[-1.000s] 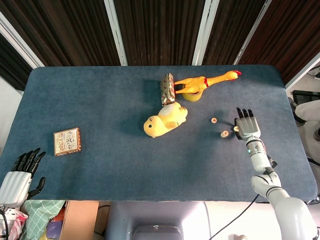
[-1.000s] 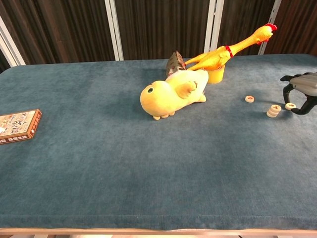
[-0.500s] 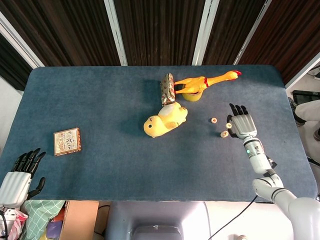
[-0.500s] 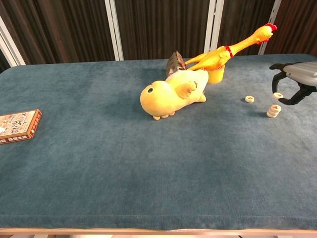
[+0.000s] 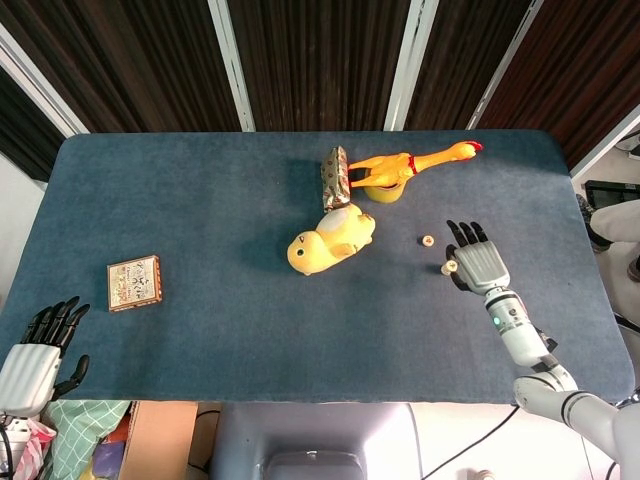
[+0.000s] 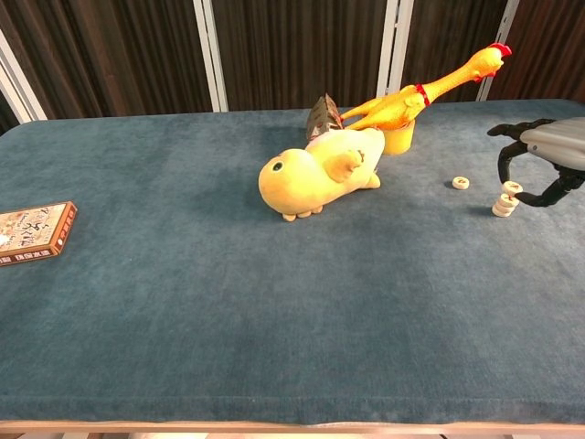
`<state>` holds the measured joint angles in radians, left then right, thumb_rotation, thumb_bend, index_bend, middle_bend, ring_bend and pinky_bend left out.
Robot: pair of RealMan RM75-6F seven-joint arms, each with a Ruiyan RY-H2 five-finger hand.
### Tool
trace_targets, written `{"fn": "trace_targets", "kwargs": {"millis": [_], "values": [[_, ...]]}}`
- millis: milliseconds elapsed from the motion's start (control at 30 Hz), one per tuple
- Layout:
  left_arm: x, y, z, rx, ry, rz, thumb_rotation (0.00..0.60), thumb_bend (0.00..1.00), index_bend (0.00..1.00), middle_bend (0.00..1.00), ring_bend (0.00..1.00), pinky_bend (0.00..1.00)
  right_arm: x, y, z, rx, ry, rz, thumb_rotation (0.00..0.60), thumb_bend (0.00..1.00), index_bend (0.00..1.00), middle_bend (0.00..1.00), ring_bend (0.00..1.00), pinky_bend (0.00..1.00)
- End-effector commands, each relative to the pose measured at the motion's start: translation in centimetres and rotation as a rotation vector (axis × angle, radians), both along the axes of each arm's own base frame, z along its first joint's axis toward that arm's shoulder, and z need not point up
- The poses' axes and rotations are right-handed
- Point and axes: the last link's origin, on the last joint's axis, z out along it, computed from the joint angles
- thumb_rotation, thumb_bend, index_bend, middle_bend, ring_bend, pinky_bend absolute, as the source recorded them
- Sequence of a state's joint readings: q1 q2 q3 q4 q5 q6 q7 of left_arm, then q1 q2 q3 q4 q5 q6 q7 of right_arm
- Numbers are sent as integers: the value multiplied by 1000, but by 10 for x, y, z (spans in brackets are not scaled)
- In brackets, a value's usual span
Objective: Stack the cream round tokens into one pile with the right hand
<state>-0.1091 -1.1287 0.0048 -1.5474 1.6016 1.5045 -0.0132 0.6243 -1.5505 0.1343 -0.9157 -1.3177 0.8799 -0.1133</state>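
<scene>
Fingers (image 5: 50, 322) of the left hand (image 5: 35, 360) are being kept apart at the near left corner of the bench (image 5: 200, 220), and nothing is being held by them. A small printed box (image 5: 134, 282) is being left flat on the left side, well apart from the work. In the middle, a yellow plush toy (image 6: 320, 169) is lying on its side, and a rubber chicken (image 6: 422, 91) is being propped on a yellow cup (image 6: 397, 139) behind it, with a small patterned packet (image 6: 322, 115) just beside.

To the right of the toys, one lone cream token (image 6: 462, 183) is lying flat on the cloth. Near it, a short pile of tokens (image 6: 503, 205) is being built. A held token (image 6: 512, 187) is being pinched between the fingers (image 6: 505, 160) of the right hand (image 6: 547, 160), just over the pile. From the head view it cannot be told whether this token is touching the pile yet.

Several things could be going wrong from here. If the token is being let go off center, it could be slipping off and rolling away. If the pile is being bumped by a fingertip as the hand opens, it could be knocked over. If the token is being dropped from too high, it could be bouncing off the top. The lone token is still waiting to be added.
</scene>
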Motion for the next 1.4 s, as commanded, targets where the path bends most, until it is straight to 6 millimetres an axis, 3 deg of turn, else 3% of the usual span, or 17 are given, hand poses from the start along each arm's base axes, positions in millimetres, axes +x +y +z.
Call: {"fn": "trace_targets", "kwargs": {"millis": [33,400,733,933,1167,1300,1400], "values": [[0,0,0,-1,2,-1,600,464,0,0,0,97,-4,0,1,1,22,-18,600,518,608,110,0,0],[0,0,-1,0,5,3,600,463,0,0,0,97,-4,-6,-6,3,42,-29,600,518,590,109,0,0],[0,0,0,0,2,1,600,464,0,0,0,97,-5,-6,-4,5,36,-38,600,519,383,105,0,0],[0,-1,0,2,2,1,600,464,0,0,0,97,-1,-10,4,-15,-29,-54,600,518,344,99,0,0],[-1,2,-1,-3,6,9,600,463,0,0,0,97,20,-38,20,-94,-177,-99,600,500,395,100,0,0],[0,5,-4,-12,13,12,600,463,0,0,0,97,35,-58,14,-104,-151,-113,600,407,430,100,0,0],[0,6,-6,-14,22,11,600,464,0,0,0,97,46,-72,0,-103,-94,-124,600,401,445,100,0,0]]}}
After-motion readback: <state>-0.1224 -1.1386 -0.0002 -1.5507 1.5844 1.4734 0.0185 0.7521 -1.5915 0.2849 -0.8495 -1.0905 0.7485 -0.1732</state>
